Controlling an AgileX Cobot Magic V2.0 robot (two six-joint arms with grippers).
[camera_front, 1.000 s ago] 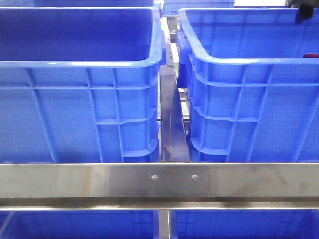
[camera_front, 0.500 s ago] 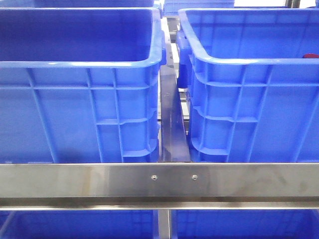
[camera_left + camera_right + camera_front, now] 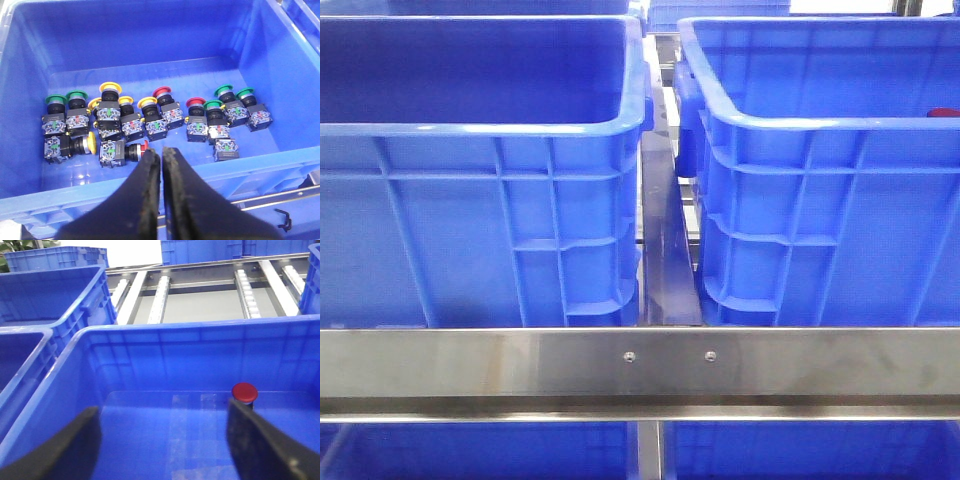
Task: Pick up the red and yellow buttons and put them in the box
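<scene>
On a steel roller rack (image 3: 640, 365), 2 blue crates sit. The left gripper (image 3: 161, 165), fingers pressed together, hangs above mixed pushbuttons (image 3: 150, 122); the right gripper (image 3: 165, 440), spread, overlooks 1 red button (image 3: 244, 392). Only red or yellow caps should be targeted.

Blue crates (image 3: 480, 190): two counted, side by side, front view.
Crate seen from left wrist (image 3: 150, 30): five green-capped push buttons (image 3: 76, 95), five yellow-capped push buttons (image 3: 110, 88), three red-capped push buttons (image 3: 162, 92) counted.
Crate seen from right wrist (image 3: 200, 347): one red button (image 3: 244, 391) counted.
</scene>
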